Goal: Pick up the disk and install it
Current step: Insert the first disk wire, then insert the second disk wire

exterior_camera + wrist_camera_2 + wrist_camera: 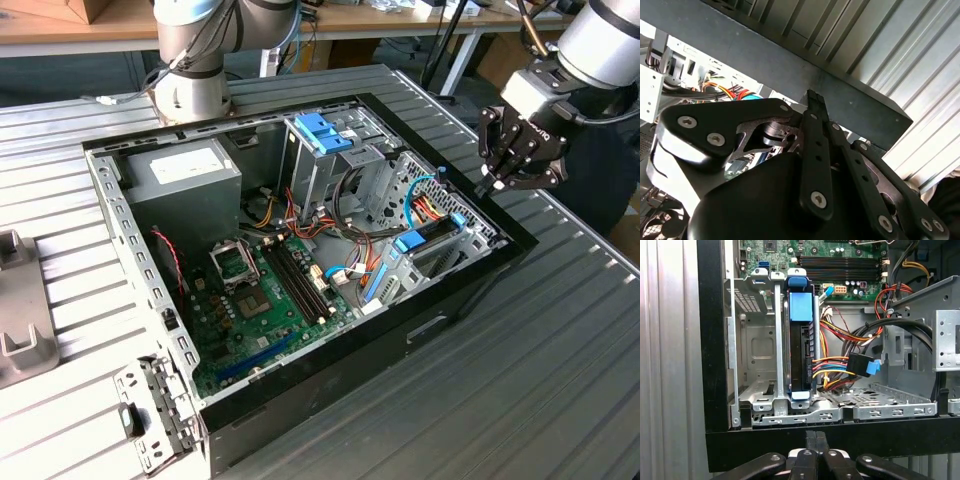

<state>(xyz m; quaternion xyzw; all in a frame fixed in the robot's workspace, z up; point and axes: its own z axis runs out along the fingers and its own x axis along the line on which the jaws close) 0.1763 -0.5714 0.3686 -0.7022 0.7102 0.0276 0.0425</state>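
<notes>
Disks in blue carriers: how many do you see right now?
1. The disk stands on edge in the drive cage, in the first wrist view. Others may be hidden.

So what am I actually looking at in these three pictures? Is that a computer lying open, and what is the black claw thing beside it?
Yes. In the exterior view an open computer case lies on its side on a ribbed metal table, its green circuit board and cables exposed. The black claw is the robot arm's gripper, hanging just outside the case's edge on the exterior view's right. The other two pictures come from cameras riding on the arm's wrist. In the first wrist view the gripper is shut and holds nothing, while the disk, in its light blue carrier, stands in a slot of the metal drive cage.
</notes>
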